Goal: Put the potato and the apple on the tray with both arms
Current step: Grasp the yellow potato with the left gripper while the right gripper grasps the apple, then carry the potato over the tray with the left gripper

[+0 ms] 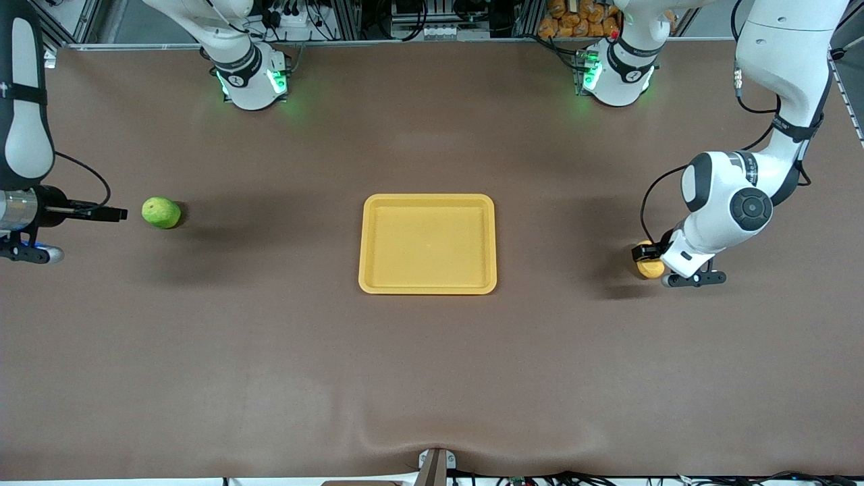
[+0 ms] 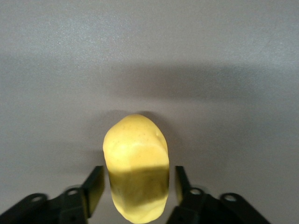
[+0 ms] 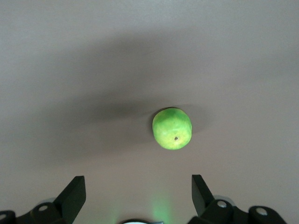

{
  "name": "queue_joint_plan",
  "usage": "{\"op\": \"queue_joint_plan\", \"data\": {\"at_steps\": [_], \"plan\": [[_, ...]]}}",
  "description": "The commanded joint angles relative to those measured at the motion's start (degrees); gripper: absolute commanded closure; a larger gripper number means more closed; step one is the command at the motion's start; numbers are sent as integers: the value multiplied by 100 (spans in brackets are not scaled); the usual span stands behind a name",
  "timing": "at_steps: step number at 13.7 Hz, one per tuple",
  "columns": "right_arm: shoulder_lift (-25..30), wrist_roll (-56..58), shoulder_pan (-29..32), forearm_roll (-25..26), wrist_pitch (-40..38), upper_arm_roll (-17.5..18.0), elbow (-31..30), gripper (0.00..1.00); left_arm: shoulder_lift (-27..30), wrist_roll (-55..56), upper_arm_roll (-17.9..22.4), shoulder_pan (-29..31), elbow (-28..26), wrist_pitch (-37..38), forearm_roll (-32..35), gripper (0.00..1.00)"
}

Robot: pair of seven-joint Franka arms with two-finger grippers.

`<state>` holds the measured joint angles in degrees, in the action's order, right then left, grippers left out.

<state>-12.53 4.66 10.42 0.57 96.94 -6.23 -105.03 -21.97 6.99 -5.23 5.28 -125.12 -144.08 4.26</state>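
Two grasps differ: our left gripper [image 2: 135,186] straddles the potato [image 2: 136,165] on the table, fingers just beside its flanks, not clamped. Our right gripper [image 3: 138,193] hangs wide open and empty, short of the apple [image 3: 172,128]. The tray [image 1: 428,287] lies empty between.

We see a matt brown table [image 1: 432,364] covering, faintly rumpled like cloth at its near edge. The tray [image 1: 428,287] looks like smooth yellow-orange plastic with a soft sheen. The potato [image 2: 136,154] has a smooth, finely speckled skin; the apple [image 3: 172,128] a slightly waxy green one. Both arms wear glossy white shells with black bands.
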Motion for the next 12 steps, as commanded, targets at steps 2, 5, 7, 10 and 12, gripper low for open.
{"op": "queue_joint_plan", "data": {"at_steps": [2, 5, 7, 10, 12], "plan": [[93, 62, 92, 110, 403, 25, -474, 0, -62, 40, -22, 131, 41, -76, 127, 65], [102, 79, 101, 101, 877, -54, -887, 0, 69, -40, -57, 131, 111, -15, 145, 95], [93, 79, 101, 110, 1228, -89, -1150, 0, 228, -48, -101, 61, 190, 29, 154, 98], [84, 272, 118, 110, 1695, -168, -1476, 0, 386, -57, -372, 43, 321, 449, 154, 100], [32, 299, 110, 110, 2028, -256, -1669, 0, 500, -57, -548, 43, 453, 722, 154, 100]]}}
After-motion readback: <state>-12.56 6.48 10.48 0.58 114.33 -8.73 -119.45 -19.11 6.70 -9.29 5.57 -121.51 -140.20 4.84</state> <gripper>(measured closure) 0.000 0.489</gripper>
